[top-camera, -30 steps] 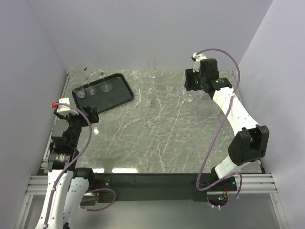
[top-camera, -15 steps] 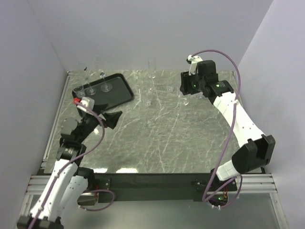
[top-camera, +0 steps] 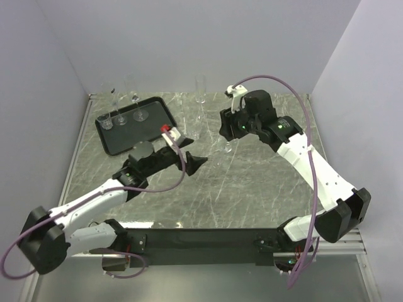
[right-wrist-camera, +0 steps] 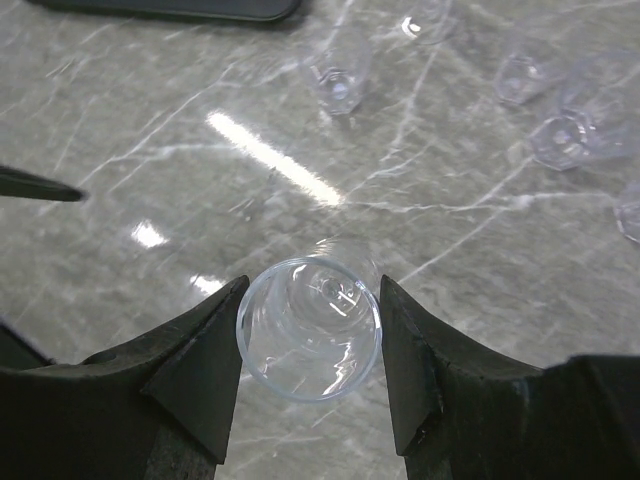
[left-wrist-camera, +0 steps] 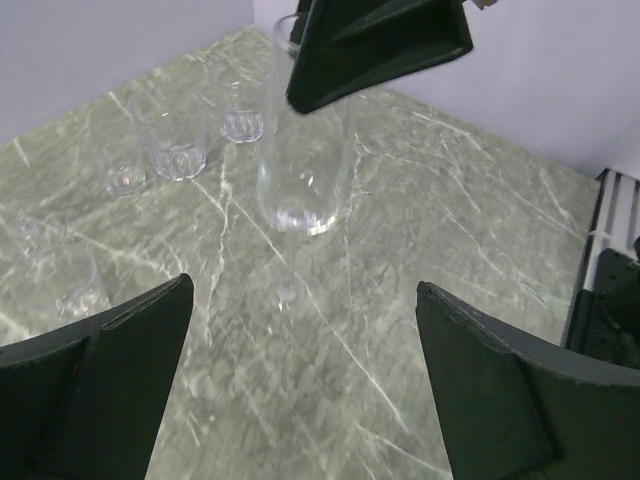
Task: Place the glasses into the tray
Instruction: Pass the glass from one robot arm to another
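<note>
The top camera is overlooking the whole tabletop (top-camera: 252, 182) while both wrist cameras are closely facing one stemmed glass (left-wrist-camera: 300, 190).

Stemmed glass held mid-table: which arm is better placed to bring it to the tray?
Probably the left. The left pincer is open facing the stemmed glass, and the tray lies on its side; the right pincer grips it from farther away.

3 glasses (top-camera: 119, 117) in the tray (top-camera: 152, 129) (far left), a flute (top-camera: 201, 91) to its right.
</note>
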